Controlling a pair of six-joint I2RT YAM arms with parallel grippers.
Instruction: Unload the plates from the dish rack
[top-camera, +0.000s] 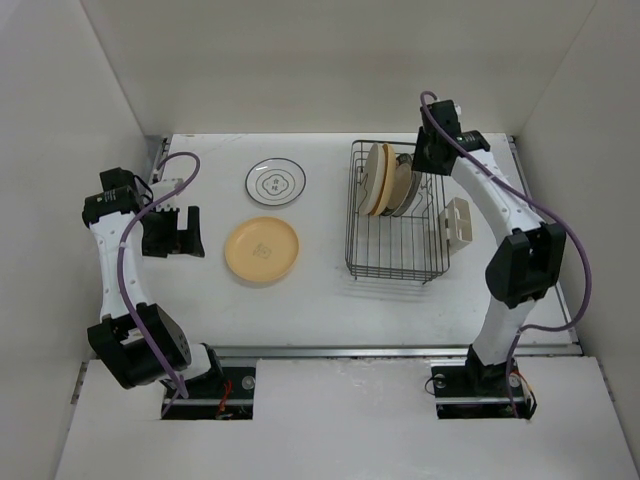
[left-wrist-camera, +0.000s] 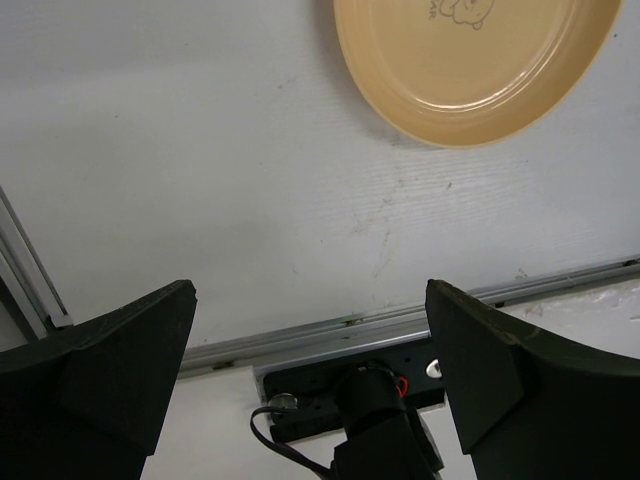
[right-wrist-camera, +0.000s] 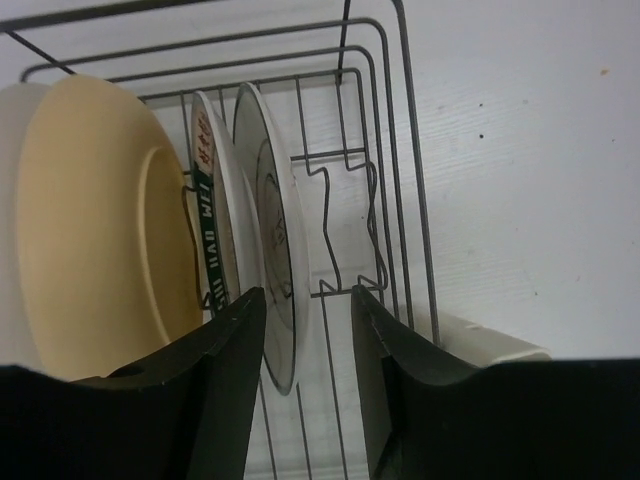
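The yellow-orange plate (top-camera: 261, 250) lies on the table (top-camera: 330, 300) beside the wide-open left pincer (top-camera: 187, 232), a ringed plate (top-camera: 275, 183) beyond, and farthest the half-open right pincer (right-wrist-camera: 307, 295) straddles the end plate (right-wrist-camera: 270, 200) standing in the dish rack (top-camera: 395, 274).

Rack tines (right-wrist-camera: 326, 238) just beside outermost plate (right-wrist-camera: 272, 230)

You have six plates in view. Two lie flat on the table (top-camera: 330, 310), left of centre in the top view: one ringed white plate (top-camera: 275, 183) and one yellow-orange plate (top-camera: 262, 249). Four stand on edge at upper right: one cream plate (right-wrist-camera: 8, 200), one yellow plate (right-wrist-camera: 90, 230), one green-lettered plate (right-wrist-camera: 208, 225) and one white-grey plate (right-wrist-camera: 278, 230). You also have one dish rack (top-camera: 395, 262), one beige holder (top-camera: 458, 222) and two grippers, the left gripper (left-wrist-camera: 310, 300) and the right gripper (right-wrist-camera: 308, 325).
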